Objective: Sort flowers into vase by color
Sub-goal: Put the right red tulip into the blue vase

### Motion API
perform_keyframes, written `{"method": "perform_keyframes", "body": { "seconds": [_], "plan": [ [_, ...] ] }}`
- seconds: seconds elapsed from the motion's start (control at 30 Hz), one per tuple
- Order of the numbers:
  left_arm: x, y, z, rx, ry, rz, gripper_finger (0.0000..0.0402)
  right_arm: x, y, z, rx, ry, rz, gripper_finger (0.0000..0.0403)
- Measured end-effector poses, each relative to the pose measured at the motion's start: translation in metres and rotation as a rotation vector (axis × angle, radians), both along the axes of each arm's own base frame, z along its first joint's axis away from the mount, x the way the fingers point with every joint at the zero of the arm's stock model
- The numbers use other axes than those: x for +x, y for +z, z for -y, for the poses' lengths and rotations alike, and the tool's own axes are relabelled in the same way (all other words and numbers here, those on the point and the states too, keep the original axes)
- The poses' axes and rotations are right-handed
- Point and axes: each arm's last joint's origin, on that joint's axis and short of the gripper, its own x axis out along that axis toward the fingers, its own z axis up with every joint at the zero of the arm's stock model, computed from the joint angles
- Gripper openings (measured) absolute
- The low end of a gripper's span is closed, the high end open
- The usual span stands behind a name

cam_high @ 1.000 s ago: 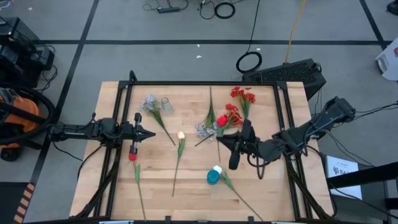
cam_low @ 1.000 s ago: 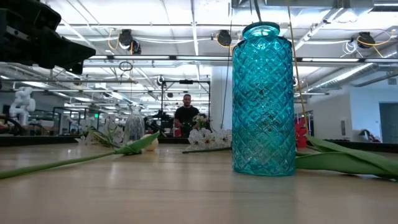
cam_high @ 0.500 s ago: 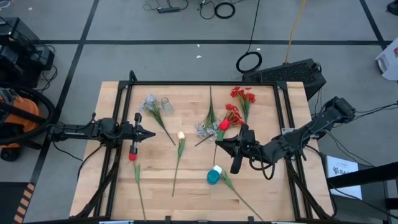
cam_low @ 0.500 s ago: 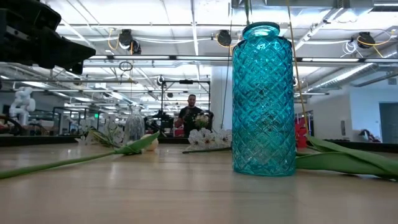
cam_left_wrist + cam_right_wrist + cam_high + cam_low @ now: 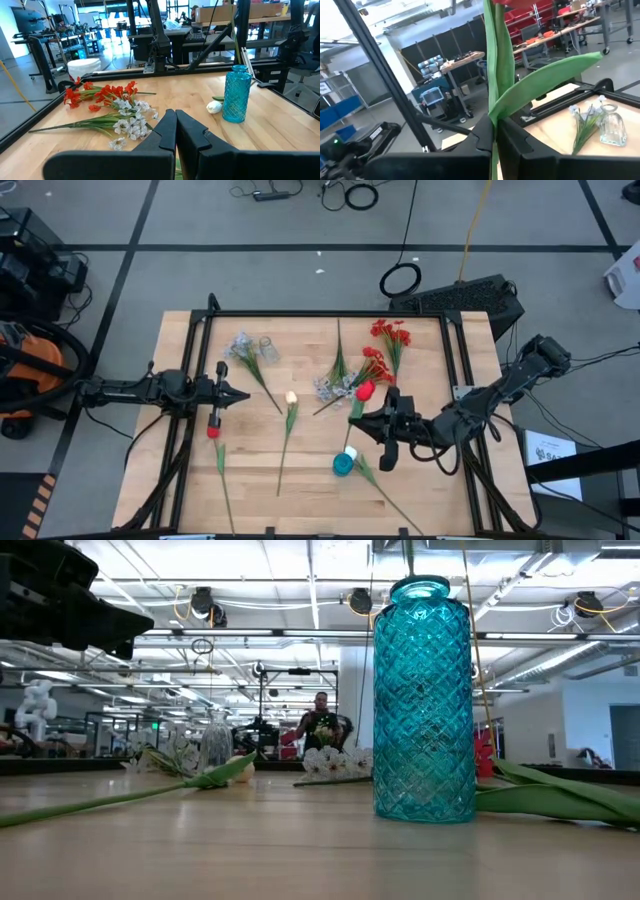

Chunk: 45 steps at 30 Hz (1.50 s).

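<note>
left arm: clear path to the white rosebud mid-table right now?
Probably yes. The white rosebud lies on bare wood just ahead of the left end effector, nothing between them. And that end effector is shut on nothing, so it's free.

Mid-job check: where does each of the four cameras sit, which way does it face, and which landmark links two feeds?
High view: overhead, straight down on the table; both arms show, left gripper, right gripper shut on the red tulip.
Low view: table height, facing across to the room; teal vase fills it, left gripper seen at upper left.
Left wrist view: looks past its shut fingers toward red flowers.
Right wrist view: looks past its fingers at the stem.
Shared: teal vase, low and left wrist views.
</note>
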Motion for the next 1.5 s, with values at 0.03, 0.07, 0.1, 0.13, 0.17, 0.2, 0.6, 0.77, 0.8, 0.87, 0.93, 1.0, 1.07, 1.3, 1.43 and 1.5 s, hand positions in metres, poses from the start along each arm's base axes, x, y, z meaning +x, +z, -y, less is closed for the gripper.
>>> {"method": "perform_keyframes", "body": {
  "seconds": [0.03,0.07,0.1,0.13,0.17,0.2,0.6,0.77,0.8,0.87,0.93,1.0,1.07,1.3,1.43,1.5],
  "plan": [
    [0.0,0.0,0.0,0.0,0.0,0.0,0.0006,-0.001,-0.001,-0.001,-0.003,0.003,-0.007,0.0002],
    [0.0,0.0,0.0,0.0,0.0,0.0,0.0006,-0.001,-0.002,-0.002,-0.006,0.003,-0.016,0.0002],
    [0.0,0.0,0.0,0.0,0.0,0.0,0.0006,-0.001,-0.003,-0.002,-0.003,-0.001,-0.026,0.0002],
    [0.0,0.0,0.0,0.0,0.0,0.0,0.0006,-0.001,-0.005,-0.002,0.0,-0.011,-0.04,0.0002],
    [0.0,0.0,0.0,0.0,0.0,0.0,0.0006,-0.001,-0.007,-0.002,0.0,-0.017,-0.057,0.0002],
    [0.0,0.0,0.0,0.0,0.0,0.0,0.0006,-0.001,-0.009,-0.002,0.002,-0.019,-0.072,0.0002],
    [0.0,0.0,0.0,0.0,0.0,0.0,0.0006,0.017,-0.039,-0.013,-0.059,-0.005,-0.173,0.001],
    [0.0,0.0,0.0,-0.055,0.001,-0.003,0.0006,0.025,-0.055,-0.019,-0.07,0.01,-0.215,0.0021],
    [0.0,0.0,0.0,-0.082,0.002,-0.004,0.0006,0.026,-0.056,-0.019,-0.072,0.01,-0.22,0.0022],
    [0.0,0.0,0.0,-0.135,0.003,-0.007,0.0006,0.026,-0.058,-0.02,-0.074,0.017,-0.225,0.0026],
    [0.0,0.0,0.0,-0.19,0.004,-0.011,0.0006,0.026,-0.057,-0.021,-0.072,0.042,-0.226,0.0029],
    [0.0,0.0,0.0,-0.267,0.006,-0.015,0.0006,0.026,-0.057,-0.021,-0.067,0.062,-0.224,0.0032],
    [0.0,0.0,0.0,-0.356,0.008,-0.021,0.0006,0.026,-0.057,-0.021,-0.06,0.062,-0.226,0.0035],
    [0.0,0.001,0.0,-0.612,0.012,-0.028,0.0006,0.025,-0.065,-0.019,-0.007,0.091,-0.302,0.0062],
    [0.0,0.008,0.0,-0.739,-0.01,0.031,0.0006,0.022,-0.061,-0.017,0.003,0.099,-0.295,0.0082],
    [0.0,0.012,0.0,-0.808,-0.021,0.072,0.0006,0.02,-0.058,-0.016,0.011,0.12,-0.298,0.0092]
  ]
}}
